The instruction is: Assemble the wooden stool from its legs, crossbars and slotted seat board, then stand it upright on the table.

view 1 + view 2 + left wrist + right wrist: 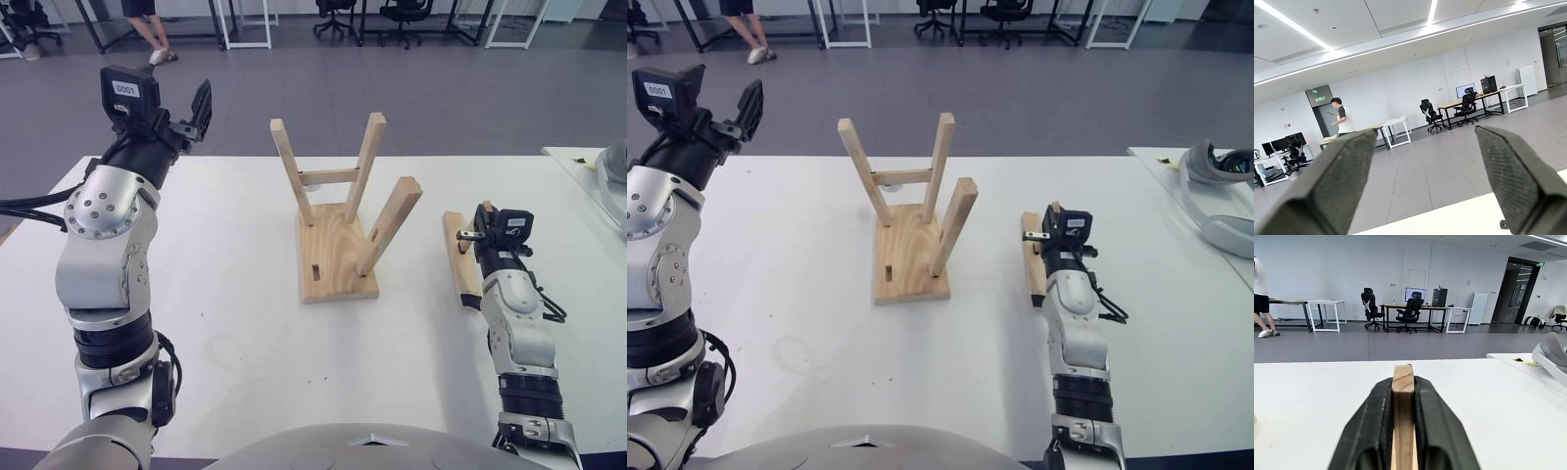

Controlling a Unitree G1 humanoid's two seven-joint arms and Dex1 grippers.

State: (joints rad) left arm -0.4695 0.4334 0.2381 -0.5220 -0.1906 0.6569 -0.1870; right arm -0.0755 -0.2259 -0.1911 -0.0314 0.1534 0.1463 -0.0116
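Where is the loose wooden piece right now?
In the eye views, the loose wooden piece lies on the table, right of the upside-down stool, clamped in the right tool.

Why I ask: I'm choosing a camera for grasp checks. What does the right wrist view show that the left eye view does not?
Right wrist view: close up, the right tool fingers pressed against both faces of the loose wooden piece. Left eye view: the seat board lying upside down with three legs and a crossbar fitted, and the left tool raised, open. Both: the right tool, its wooden piece and the white table.
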